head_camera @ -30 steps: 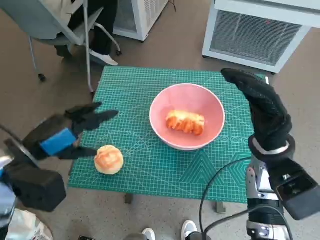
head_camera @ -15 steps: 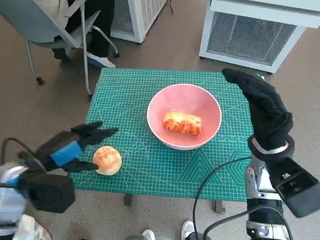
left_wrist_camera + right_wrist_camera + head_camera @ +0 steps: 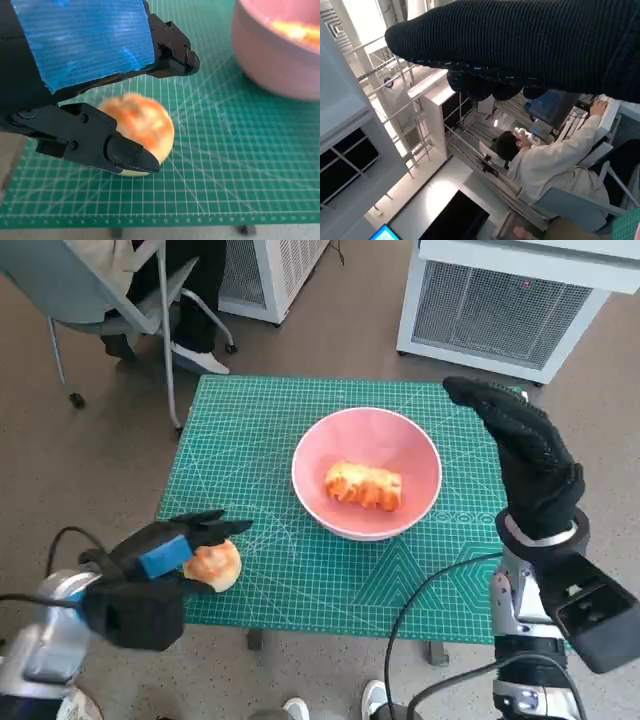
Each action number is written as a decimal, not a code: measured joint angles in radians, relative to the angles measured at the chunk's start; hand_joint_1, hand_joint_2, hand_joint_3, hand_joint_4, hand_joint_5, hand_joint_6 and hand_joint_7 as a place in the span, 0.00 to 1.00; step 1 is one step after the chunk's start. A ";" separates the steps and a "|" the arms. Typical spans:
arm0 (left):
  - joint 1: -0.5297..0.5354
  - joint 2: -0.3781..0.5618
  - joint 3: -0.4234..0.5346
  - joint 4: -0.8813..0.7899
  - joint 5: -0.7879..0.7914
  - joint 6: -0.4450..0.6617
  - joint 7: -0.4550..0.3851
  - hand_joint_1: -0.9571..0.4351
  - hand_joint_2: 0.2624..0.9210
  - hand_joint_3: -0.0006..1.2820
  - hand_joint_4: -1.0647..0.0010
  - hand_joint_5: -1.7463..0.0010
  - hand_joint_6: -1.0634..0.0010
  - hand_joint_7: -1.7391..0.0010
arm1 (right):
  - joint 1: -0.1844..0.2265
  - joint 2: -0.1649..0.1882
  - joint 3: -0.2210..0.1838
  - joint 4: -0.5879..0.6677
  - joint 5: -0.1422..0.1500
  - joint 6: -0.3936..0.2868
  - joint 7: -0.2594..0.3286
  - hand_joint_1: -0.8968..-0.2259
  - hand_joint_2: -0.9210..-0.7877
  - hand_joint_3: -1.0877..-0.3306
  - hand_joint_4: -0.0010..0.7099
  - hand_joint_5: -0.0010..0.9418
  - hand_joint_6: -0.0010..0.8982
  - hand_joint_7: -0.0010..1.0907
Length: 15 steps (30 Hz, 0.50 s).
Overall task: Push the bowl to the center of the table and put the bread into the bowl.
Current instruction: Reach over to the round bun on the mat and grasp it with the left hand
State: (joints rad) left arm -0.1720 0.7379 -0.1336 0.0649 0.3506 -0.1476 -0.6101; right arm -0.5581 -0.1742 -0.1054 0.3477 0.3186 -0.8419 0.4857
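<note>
A pink bowl (image 3: 380,440) stands near the middle of the green mat (image 3: 260,420), with a long glazed bread (image 3: 363,486) lying in it. A round bun (image 3: 216,564) rests on the mat near its front left corner. My left hand (image 3: 165,552) reaches over the bun. In the left wrist view its fingers (image 3: 170,50) arch over the bun (image 3: 142,127) and another finger lies along the bun's near side, while the bowl (image 3: 280,65) stands just beyond. My right hand (image 3: 525,455) is held up at the table's right edge, fingers stretched out, holding nothing.
A grey chair (image 3: 90,290) and a person's shoe (image 3: 195,355) are behind the table's left corner. White slatted cabinets (image 3: 510,300) stand at the back. A black cable (image 3: 420,610) hangs by the front edge. A seated person (image 3: 550,160) shows in the right wrist view.
My left hand has come down and closed in on the round bun, its fingers now on both sides of it. The bowl, its bread and my right hand have stayed put.
</note>
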 measured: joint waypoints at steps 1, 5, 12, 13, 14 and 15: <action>-0.005 0.000 -0.011 0.007 0.009 0.009 -0.001 0.57 0.92 0.01 0.63 0.98 0.55 0.97 | 0.000 0.000 0.000 0.000 0.000 0.000 0.000 0.45 0.00 0.44 0.37 0.00 0.00 0.57; -0.024 -0.001 -0.042 0.024 0.046 0.052 -0.008 0.59 0.93 0.01 0.50 0.97 0.45 0.95 | 0.000 -0.002 0.000 -0.002 0.000 0.000 0.000 0.45 0.00 0.44 0.37 0.00 0.00 0.57; -0.058 0.001 -0.073 0.015 0.090 0.097 -0.015 0.67 0.99 0.10 0.39 0.39 0.50 0.38 | 0.000 -0.003 -0.001 -0.002 -0.006 -0.002 0.000 0.46 0.00 0.44 0.37 0.00 0.00 0.57; -0.059 0.003 -0.072 0.011 0.091 0.097 -0.014 0.68 0.99 0.10 0.39 0.37 0.50 0.36 | 0.000 -0.003 -0.001 -0.002 -0.006 -0.002 0.000 0.46 0.00 0.44 0.37 0.00 0.00 0.57; -0.059 0.006 -0.070 0.005 0.090 0.096 -0.013 0.68 1.00 0.10 0.40 0.34 0.50 0.33 | 0.000 -0.004 -0.001 -0.002 -0.006 -0.003 0.000 0.46 0.00 0.44 0.37 0.00 0.00 0.57; -0.057 0.010 -0.066 -0.002 0.087 0.093 -0.014 0.68 1.00 0.13 0.44 0.30 0.53 0.29 | 0.000 -0.005 -0.002 -0.001 -0.006 -0.003 0.000 0.46 0.00 0.44 0.37 0.00 0.00 0.57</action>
State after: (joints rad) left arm -0.2292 0.7483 -0.1996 0.0630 0.4378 -0.0547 -0.6239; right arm -0.5580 -0.1789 -0.1072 0.3462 0.3126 -0.8454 0.4857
